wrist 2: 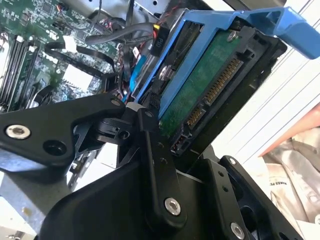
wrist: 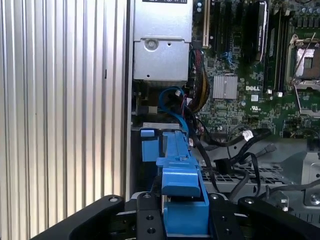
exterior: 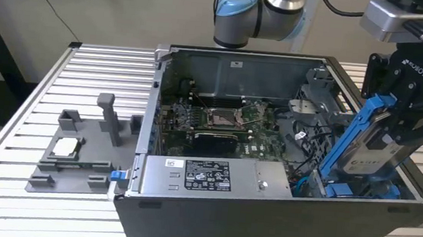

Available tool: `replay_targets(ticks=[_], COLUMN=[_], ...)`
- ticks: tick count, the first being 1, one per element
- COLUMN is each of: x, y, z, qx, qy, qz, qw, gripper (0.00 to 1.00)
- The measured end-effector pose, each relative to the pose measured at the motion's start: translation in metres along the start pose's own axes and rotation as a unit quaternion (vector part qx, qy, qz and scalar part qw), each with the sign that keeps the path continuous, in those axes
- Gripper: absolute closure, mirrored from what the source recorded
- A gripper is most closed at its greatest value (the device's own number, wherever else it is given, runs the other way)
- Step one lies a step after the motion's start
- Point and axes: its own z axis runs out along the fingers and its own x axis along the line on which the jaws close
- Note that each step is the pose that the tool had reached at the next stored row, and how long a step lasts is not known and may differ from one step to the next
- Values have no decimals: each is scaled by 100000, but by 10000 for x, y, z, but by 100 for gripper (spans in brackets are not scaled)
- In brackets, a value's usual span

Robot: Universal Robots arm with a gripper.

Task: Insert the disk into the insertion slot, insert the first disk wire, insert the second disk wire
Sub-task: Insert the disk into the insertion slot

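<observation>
Ribbed aluminium surface (exterior: 86, 61) before a plain beige wall (exterior: 129, 8), open black computer case (exterior: 263, 232) on it, black pincer (exterior: 402, 126) clamped on the disk (exterior: 369, 155), silver slab in glossy blue frame, tilted over the grey metal insertion slot (exterior: 358, 192) at the case's corner

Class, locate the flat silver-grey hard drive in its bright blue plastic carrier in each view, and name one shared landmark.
Exterior view: the silver-grey, blue-framed hard drive stands tilted over the open black computer case's end at the exterior view's right.
Second wrist view: hard drive close up, green circuit-board face and connector toward the camera.
First wrist view: hard drive edge-on, blue frame foremost.
Shared landmark: the green motherboard.
</observation>
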Motion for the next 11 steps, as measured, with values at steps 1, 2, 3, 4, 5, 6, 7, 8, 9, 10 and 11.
replay_targets(ticks=[1,2,3,4,5,6,7,8,9,10,11], x=[0,0,0,0,0,1,1,1,0,1,0], y=[0,0,-1,-4,-5,-5,-4,-4,-6,-6,-5], z=[12,20,26,32,38,51,68,86,107,126,129], qx=[3,3,2,0,2,-4,-25,-13,4,0,-26], qy=[-41,-50,-53,-55,-42,-36,-27,-20,-52,-53,-43], qz=[2,0,2,0,1,1,9,10,-3,-4,-1], qw=[100000,100000,100000,100000,100000,100000,100000,100000,100000,100000,100000], gripper=[67,67,67,67,67,67,67,67,67,67,67])
